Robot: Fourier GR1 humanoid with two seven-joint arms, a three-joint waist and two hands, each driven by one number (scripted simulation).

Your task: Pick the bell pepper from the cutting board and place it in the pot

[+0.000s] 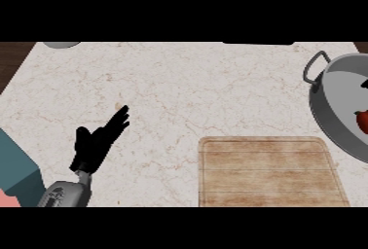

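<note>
The marble counter (pixel 179 87) fills the head view and carries everything else you see. It is the work surface, and most of it lies bare between the two sides of the scene.

At the right edge, the grey pot (pixel 332 109) is cut off by the frame, so you see only part of its rim, its inner wall and one dark loop handle (pixel 314 67) at its upper left. It stands just beyond the upper right corner of the board, a short carry for anything lifted from the board.

The wooden cutting board (pixel 267 171) lies flat at lower centre-right, its long side roughly parallel to the counter's near edge. Note that nothing rests on it.

The left hand (pixel 101 141) shows at lower left on its grey forearm (pixel 66 193), well apart from both board and pot. Its fingers are straight and spread, pointing up and to the right, and they hold nothing; read this as a resting pose kept clear of the working side. Only a black tip of the right hand appears in this view, at the right edge over the pot, so you cannot tell its state.

The bell pepper (pixel 363 120) appears only as a small red patch inside the pot, against the frame's right edge. From this placement you may judge the transfer as done, or nearly so.

A pale round object (pixel 61 44) sits at the top left edge; too little shows to name it.
</note>
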